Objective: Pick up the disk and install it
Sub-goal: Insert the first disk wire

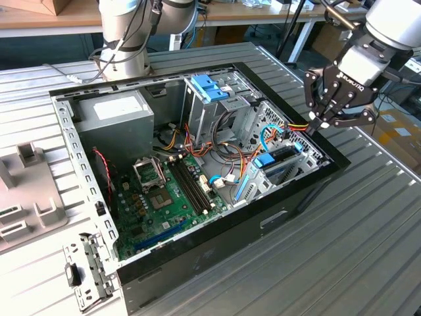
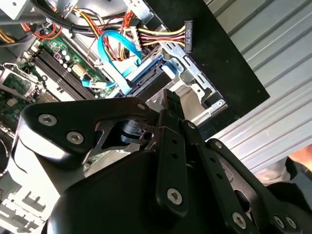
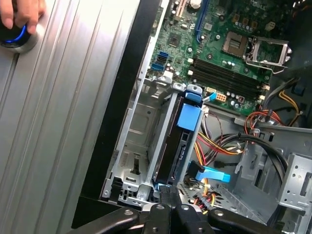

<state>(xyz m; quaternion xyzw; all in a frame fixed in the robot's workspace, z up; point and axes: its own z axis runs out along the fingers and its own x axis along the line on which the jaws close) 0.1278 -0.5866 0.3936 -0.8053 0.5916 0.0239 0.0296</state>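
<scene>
— Ribbed grey metal tabletop (image 1: 368, 250) is carrying what, exactly?

— An open black computer case (image 1: 296, 207) is lying on it. A green motherboard (image 1: 164, 194) is showing inside, and a grey power-supply box with a white sticker (image 1: 115, 113) is sitting toward the exterior view's upper left.

— Where is the flat black disk with a blue plastic rail (image 3: 175, 151) sitting?

— It is standing on edge in the silver metal drive bay (image 3: 139, 122), at the case's corner on the exterior view's right.

— And the black two-fingered gripper (image 1: 320, 123)?

— It is hovering over that bay with its fingers drawn together, tips just beside the disk's end. I cannot tell whether they are touching it.

— Is anything crowding it?

— Red, yellow and black cables (image 3: 229, 141) are looping close beside the bay, and a flat blue cable (image 3: 212, 174) is lying next to the disk. A hand (image 3: 22, 12) is resting on a round blue-lit button (image 3: 14, 36) on the tabletop.
</scene>
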